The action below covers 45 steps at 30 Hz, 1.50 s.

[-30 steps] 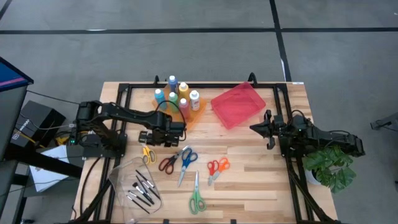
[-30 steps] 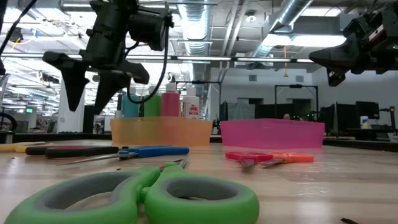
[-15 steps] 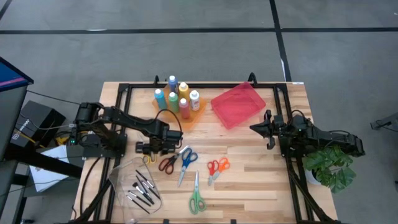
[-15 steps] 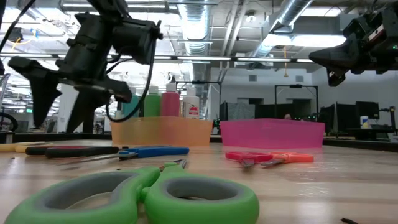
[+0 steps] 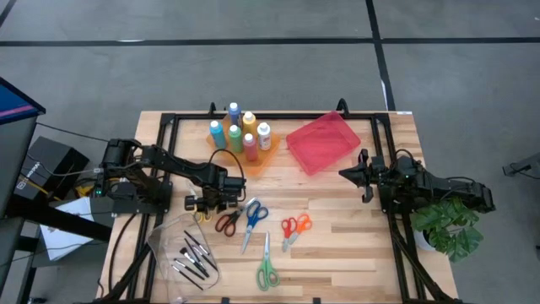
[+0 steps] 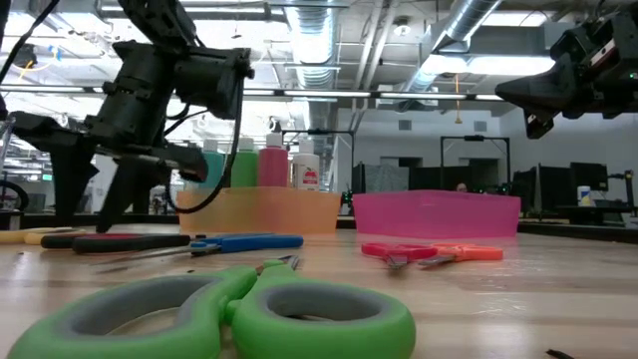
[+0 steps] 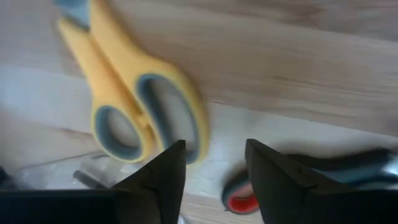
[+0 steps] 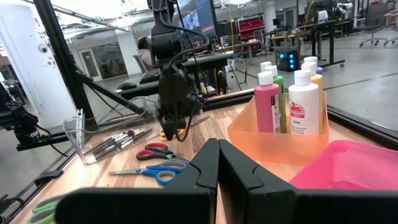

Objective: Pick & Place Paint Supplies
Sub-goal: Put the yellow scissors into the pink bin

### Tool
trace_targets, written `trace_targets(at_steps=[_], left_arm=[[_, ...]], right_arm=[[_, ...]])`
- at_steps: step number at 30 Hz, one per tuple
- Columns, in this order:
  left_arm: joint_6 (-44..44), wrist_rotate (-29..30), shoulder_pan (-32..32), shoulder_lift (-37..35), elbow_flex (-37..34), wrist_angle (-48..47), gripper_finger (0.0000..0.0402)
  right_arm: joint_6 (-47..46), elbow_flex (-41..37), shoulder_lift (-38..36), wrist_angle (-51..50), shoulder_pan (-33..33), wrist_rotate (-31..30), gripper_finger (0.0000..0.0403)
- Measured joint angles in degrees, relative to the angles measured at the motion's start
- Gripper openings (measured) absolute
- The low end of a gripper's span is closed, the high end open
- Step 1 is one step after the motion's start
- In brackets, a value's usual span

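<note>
My left gripper hangs open, fingers pointing down, low over the yellow scissors, which lie flat on the table. In the left wrist view one yellow handle loop lies just beside one finger, with bare wood between the fingertips. The red-and-black scissors lie flat close by. Blue, orange and green scissors lie farther toward the near edge. Paint bottles stand in the orange tray. My right gripper waits shut at the right, held level above the table.
A clear tray with several dark brushes sits at the near left. A pink tray lies at the far right of centre. A black frame runs around the table, and a green plant stands by the right arm.
My left gripper has come down and moved toward the table's near edge, away from the orange tray and over the yellow scissors. Its wrist has rolled, and its fingers now stand closer together. No object has moved.
</note>
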<state>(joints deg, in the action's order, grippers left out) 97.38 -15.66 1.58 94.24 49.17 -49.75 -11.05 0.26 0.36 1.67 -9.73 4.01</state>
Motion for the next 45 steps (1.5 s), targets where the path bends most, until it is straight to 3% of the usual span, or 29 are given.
trace_targets(at_steps=[20,31,36,45], left_arm=[[1.9,-2.1,-2.8,-0.3,-5.1,12.7,0.0094],[-0.9,0.5,-3.1,-0.2,-5.3,13.5,0.0013],[-2.4,1.0,-3.0,-0.8,-5.3,13.9,0.0016],[-0.9,12.8,-2.9,-10.7,-5.6,10.4,0.0007]], right_arm=[[0.0,0.0,0.0,0.0,0.0,0.0,0.0],[0.0,0.0,0.0,0.0,0.0,0.0,0.0],[0.0,0.0,0.0,0.0,0.0,0.0,0.0],[0.0,0.0,0.0,0.0,0.0,0.0,0.0]])
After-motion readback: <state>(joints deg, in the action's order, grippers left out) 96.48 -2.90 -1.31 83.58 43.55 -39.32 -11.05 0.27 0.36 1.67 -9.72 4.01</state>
